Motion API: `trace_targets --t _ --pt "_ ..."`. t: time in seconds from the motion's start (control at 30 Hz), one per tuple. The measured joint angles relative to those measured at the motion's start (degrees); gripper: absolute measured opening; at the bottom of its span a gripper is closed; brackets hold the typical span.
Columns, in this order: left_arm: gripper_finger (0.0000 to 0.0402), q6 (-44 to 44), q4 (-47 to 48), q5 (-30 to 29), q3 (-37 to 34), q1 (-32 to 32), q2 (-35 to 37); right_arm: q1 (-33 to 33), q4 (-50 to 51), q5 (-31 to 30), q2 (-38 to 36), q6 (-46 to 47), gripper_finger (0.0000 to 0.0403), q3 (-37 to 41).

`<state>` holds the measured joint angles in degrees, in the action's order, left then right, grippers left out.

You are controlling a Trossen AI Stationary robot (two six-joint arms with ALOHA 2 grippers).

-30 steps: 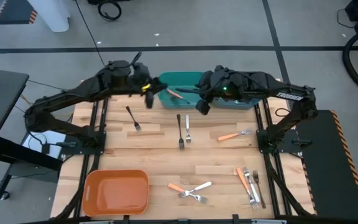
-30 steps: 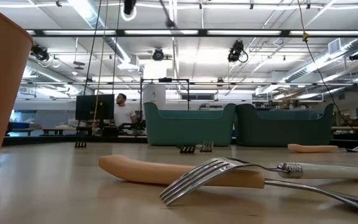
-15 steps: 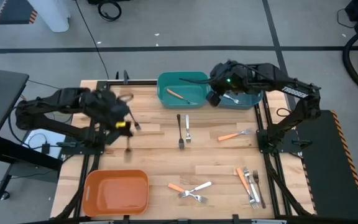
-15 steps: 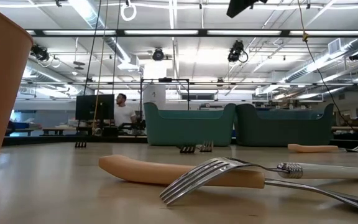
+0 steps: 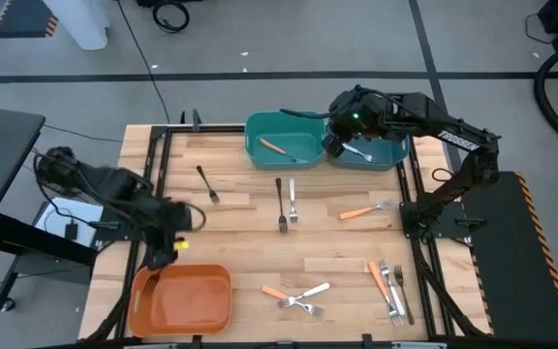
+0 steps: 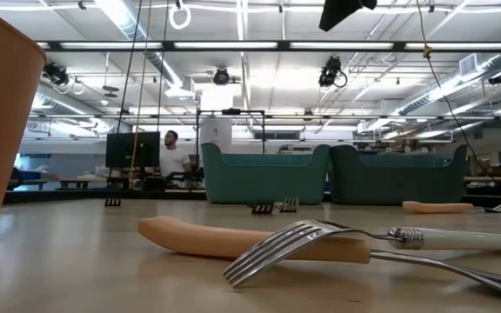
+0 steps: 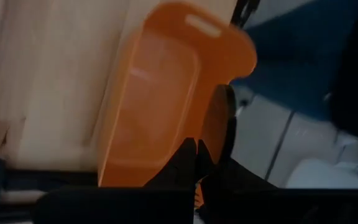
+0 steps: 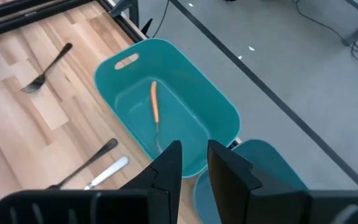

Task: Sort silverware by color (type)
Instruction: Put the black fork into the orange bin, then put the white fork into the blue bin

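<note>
Forks lie flat on the wooden table: a dark one (image 5: 206, 182), a dark and silver pair (image 5: 286, 204), an orange-handled one (image 5: 366, 210), and two clusters by the near edge (image 5: 298, 296) (image 5: 387, 286). One orange-handled fork (image 8: 155, 106) lies in the teal bin (image 5: 284, 117), and a silver fork (image 5: 360, 153) in the blue bin (image 5: 387, 161). My left gripper (image 5: 151, 279) hangs shut over the far left corner of the orange bin (image 5: 227, 296); a fork hangs from its fingers (image 7: 195, 152). My right gripper (image 8: 194, 155) is open over the gap between the teal and blue bins.
The bins' walls stand up from the table, the orange bin (image 7: 160, 93) at the near left and the other two side by side at the far edge. Black frame rails (image 5: 158, 184) run along both table sides. Bare wood lies between the forks in the middle.
My left gripper has swung from the teal bin at the far edge toward the near left and down, tipping steeply downward, to above the orange bin; it stays shut. My right gripper has shifted a little rightward, toward the blue bin, still open. No fork on the table has moved.
</note>
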<state>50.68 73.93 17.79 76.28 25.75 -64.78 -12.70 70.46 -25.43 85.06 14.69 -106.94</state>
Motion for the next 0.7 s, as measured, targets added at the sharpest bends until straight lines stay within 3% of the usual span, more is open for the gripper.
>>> trace_targets --t 0.13,0.43,0.7 --pt "0.0014 -2.3 0.02 0.04 -1.1 3.82 -4.29 -1.08 -0.16 0.0 0.0 -2.18 0.0084 0.0" --pt "0.0042 -6.1 -0.88 0.14 -4.21 5.43 -13.06 -3.67 -0.44 0.02 0.02 -7.27 0.0084 0.0" --pt "0.0073 -8.6 -0.83 0.46 -4.69 5.41 -17.17 -3.87 0.7 3.77 0.02 -3.42 0.0084 0.0"
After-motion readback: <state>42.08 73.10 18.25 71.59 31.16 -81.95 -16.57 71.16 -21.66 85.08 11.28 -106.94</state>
